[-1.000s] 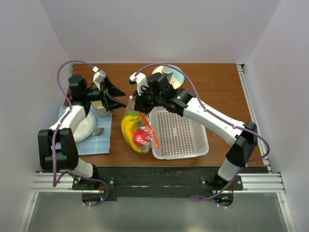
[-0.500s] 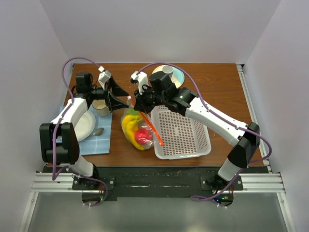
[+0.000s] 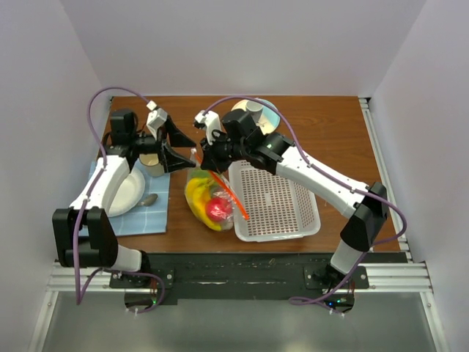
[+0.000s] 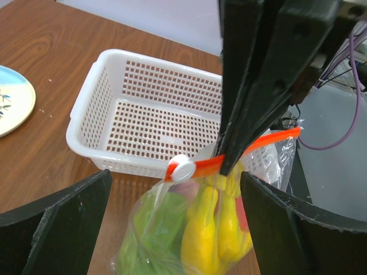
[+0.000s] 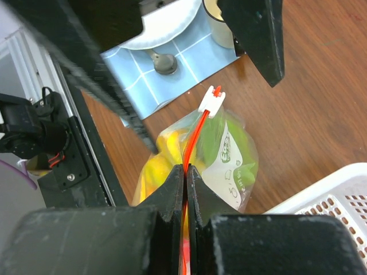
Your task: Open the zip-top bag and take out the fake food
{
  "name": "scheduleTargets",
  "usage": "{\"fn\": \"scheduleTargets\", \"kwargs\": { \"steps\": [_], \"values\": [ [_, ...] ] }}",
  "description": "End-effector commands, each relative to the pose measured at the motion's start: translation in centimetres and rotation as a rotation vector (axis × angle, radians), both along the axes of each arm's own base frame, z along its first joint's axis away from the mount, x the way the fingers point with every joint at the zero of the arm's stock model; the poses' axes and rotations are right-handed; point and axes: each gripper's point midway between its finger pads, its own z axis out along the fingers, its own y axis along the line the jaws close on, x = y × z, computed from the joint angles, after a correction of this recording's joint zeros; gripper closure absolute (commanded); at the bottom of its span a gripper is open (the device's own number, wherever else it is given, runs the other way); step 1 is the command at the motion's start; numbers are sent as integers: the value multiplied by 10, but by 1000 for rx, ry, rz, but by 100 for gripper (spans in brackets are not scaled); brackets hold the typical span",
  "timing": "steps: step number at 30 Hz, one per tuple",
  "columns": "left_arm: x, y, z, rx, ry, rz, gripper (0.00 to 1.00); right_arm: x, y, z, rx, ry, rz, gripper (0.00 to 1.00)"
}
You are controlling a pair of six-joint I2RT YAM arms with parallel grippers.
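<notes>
While the right gripper point(image 5: 185, 167) pinched the zip-top bag point(image 3: 198, 183) by its orange edge beside the basket point(image 3: 278, 198), the left gripper point(image 3: 187, 152), farther from it, stood spread wide, seemingly touching nothing.

One clear plastic zip-top bag point(image 3: 192, 178) holds one yellow plastic banana bunch point(image 3: 194, 198) and one red round plastic fruit point(image 3: 215, 210); its green pieces point(image 4: 152, 229) cannot be counted. One white perforated plastic basket point(image 3: 275, 236). Two cups: one beige cup point(image 3: 152, 164) and one grey cup point(image 3: 253, 108). One white round dish point(image 3: 126, 192), one pale blue round plate point(image 3: 270, 121), one metal spoon point(image 3: 149, 199) and one blue checked cloth point(image 3: 150, 218).
</notes>
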Motion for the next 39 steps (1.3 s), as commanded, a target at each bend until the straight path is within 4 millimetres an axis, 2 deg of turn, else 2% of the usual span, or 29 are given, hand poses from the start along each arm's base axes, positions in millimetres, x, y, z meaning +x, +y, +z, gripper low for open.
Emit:
{"fn": "scheduleTargets", "kwargs": {
  "steps": [1, 6, 7, 8, 10, 12, 15, 16, 17, 18, 19, 20, 25, 30, 36, 39],
  "values": [
    [-41, -1, 30, -100, -17, -202, 0, 1, 8, 35, 74, -61, 29, 100],
    [-47, -2, 14, -102, 5, -202, 0, 0, 9, 46, 104, -73, 30, 100],
    [-44, -1, 13, -93, -54, -204, 0, 0, 7, 49, 108, -78, 29, 100],
    [-48, 1, 4, -89, 16, -200, 1, 0, 6, 51, 108, -81, 31, 100],
    [-37, 12, 0, -66, -48, -166, 1, -2, 4, 53, 104, -85, 33, 100],
    [-26, 26, 0, -63, -19, -117, 1, -5, 2, 56, 107, -84, 41, 100],
    [-14, 31, 3, -72, -16, -100, 0, -7, 2, 54, 106, -76, 50, 100],
    [-16, 30, 2, -88, 43, -96, 0, -7, 3, 54, 109, -70, 52, 100],
    [-10, 30, 9, -89, -69, -96, 0, -8, 4, 53, 108, -66, 54, 100],
    [-10, 28, 12, -97, -83, -96, 0, -8, 5, 53, 110, -64, 56, 100],
    [-15, 26, 11, -118, -15, -92, 0, -9, 6, 52, 111, -58, 60, 100],
    [-13, 24, 15, -116, -66, -97, 0, -9, 7, 52, 113, -58, 63, 100],
    [-20, 10, 6, -122, -32, -145, 0, -9, 9, 54, 126, -53, 66, 100],
    [-33, 0, 0, -125, -14, -179, 0, -8, 11, 55, 131, -47, 70, 100],
    [-46, -6, 8, -123, -16, -200, 1, -8, 17, 53, 136, -36, 86, 100],
    [-57, -16, 12, -126, -10, -243, 3, -7, 19, 51, 135, -32, 88, 100]
  ]
}}
